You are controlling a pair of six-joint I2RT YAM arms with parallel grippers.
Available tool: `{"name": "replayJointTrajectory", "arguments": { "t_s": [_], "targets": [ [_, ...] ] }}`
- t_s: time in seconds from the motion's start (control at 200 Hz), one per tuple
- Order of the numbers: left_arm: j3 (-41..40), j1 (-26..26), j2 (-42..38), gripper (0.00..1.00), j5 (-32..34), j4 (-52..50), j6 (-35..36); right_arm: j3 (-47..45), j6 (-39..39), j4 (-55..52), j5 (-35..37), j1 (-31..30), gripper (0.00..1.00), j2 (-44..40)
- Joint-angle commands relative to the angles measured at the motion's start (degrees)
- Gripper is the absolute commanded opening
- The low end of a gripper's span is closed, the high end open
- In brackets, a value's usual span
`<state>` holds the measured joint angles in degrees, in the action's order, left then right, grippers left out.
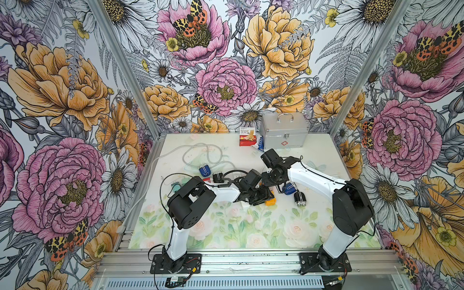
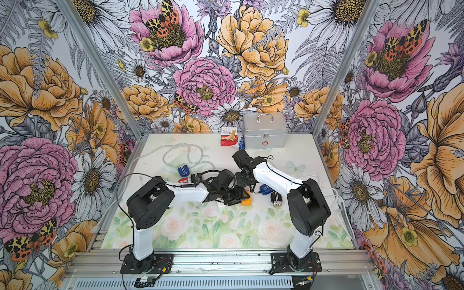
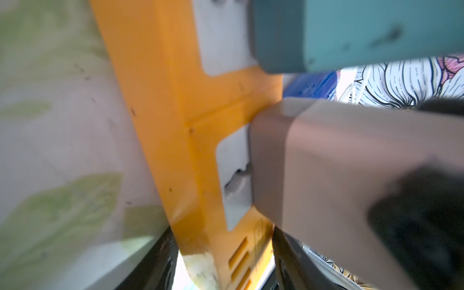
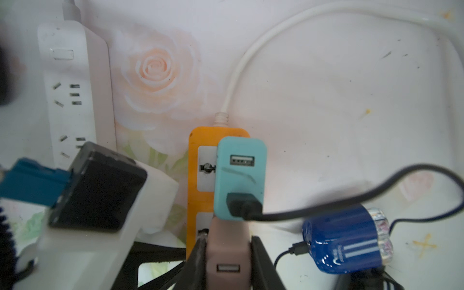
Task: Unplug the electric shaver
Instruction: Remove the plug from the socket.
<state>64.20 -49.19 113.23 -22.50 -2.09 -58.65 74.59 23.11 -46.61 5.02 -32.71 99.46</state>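
Note:
The blue electric shaver (image 4: 346, 241) with a silver head lies on the mat beside the orange power strip (image 4: 198, 140), and shows in both top views (image 1: 289, 188) (image 2: 265, 188). A thin black lead enters its end. Two USB adapters sit in the strip: a teal one (image 4: 239, 175) holding a thick black cable (image 4: 351, 198), and a pink one (image 4: 227, 253). My right gripper (image 4: 227, 241) is shut on the pink adapter. My left gripper (image 3: 221, 271) stands astride the strip (image 3: 175, 100), with slim gaps showing on both sides.
A white power strip (image 4: 72, 88) lies beside the orange one. A second blue shaver (image 1: 204, 170) and loops of white cable lie at mid left. At the back stand a metal case (image 1: 283, 136) and a bandage box (image 1: 247, 138). Both wrists crowd the middle.

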Motion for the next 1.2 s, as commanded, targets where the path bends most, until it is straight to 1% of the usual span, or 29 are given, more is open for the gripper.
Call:
{"name": "replayJointTrajectory", "arguments": {
  "t_s": [0.0,0.155,0.42,0.515,0.731,0.971,1.051,1.196],
  "targets": [
    [-4.7,-0.6,5.7,0.57,1.8,-9.5,-0.7,2.1,-0.1,0.5,2.1,-0.4,0.07,-0.2],
    [-6.7,-0.7,5.8,0.55,1.6,-6.8,-2.1,3.3,0.5,0.4,1.4,-0.3,0.07,-1.8],
    [-7.4,-1.2,7.8,0.54,0.5,-5.6,-2.7,4.4,2.8,0.2,-4.8,0.6,0.07,-2.9],
    [-8.3,-1.4,8.3,0.54,-0.1,-4.2,-3.4,4.5,3.3,-0.1,-6.1,1.0,0.07,-3.1],
    [-10.0,-1.3,8.9,0.54,-0.9,-0.5,-5.2,1.9,2.2,0.7,-2.5,1.0,0.06,-4.2],
    [-9.1,-1.3,9.9,0.54,-1.9,0.3,-5.2,-6.1,2.1,9.9,3.9,-0.2,0.05,-10.7],
    [-9.1,-1.3,9.7,0.54,-1.8,0.4,-5.2,-6.7,1.2,10.4,3.8,-0.1,0.06,-11.3],
    [-9.0,-1.7,7.3,0.56,-0.5,-0.6,-3.4,-7.6,0.7,10.2,0.3,0.6,0.06,-11.8]
  ]
}}
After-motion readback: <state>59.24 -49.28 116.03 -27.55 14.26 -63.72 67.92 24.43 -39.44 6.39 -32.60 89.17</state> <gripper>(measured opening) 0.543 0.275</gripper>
